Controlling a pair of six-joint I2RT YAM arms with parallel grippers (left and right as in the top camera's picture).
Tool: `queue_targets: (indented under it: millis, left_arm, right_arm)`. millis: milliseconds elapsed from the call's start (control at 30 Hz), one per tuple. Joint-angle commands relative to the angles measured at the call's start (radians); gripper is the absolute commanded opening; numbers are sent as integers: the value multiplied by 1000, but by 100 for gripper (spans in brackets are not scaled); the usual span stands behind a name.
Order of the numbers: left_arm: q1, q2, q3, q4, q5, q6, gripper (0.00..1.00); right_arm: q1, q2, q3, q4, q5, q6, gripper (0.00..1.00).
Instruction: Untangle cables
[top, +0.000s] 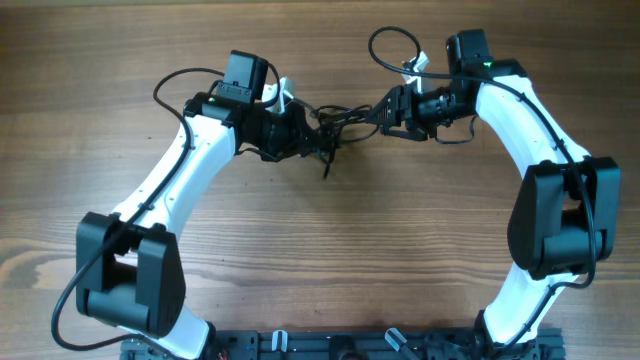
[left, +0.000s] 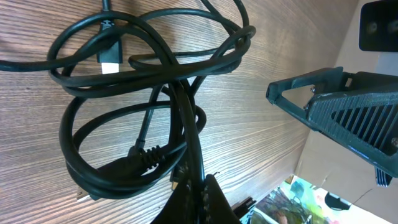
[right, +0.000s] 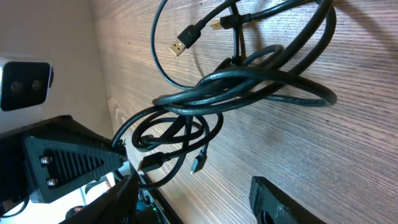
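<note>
The overhead view is filled by a brown wooden table (top: 330, 250), its grain laid left to right. Beyond its edge a pale surface (right: 50, 28) is seen.

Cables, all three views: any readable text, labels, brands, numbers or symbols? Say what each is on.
No legible text in any view.
On the cables: no print visible on the jackets.
On the USB plug: a faint pale mark on its black housing, too blurred to read.
</note>
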Motion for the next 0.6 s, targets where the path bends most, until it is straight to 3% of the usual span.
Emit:
queue_targets:
  millis: [0, 567]
  left_arm:
    - [-22, -13, 7, 7, 4, 16, 4]
    - [-24, -13, 7, 7, -18, 16, 4]
  right_arm:
    - [-3, -26, -1, -2, 10, -24, 60]
    - [-3, -26, -1, -13, 46, -23, 60]
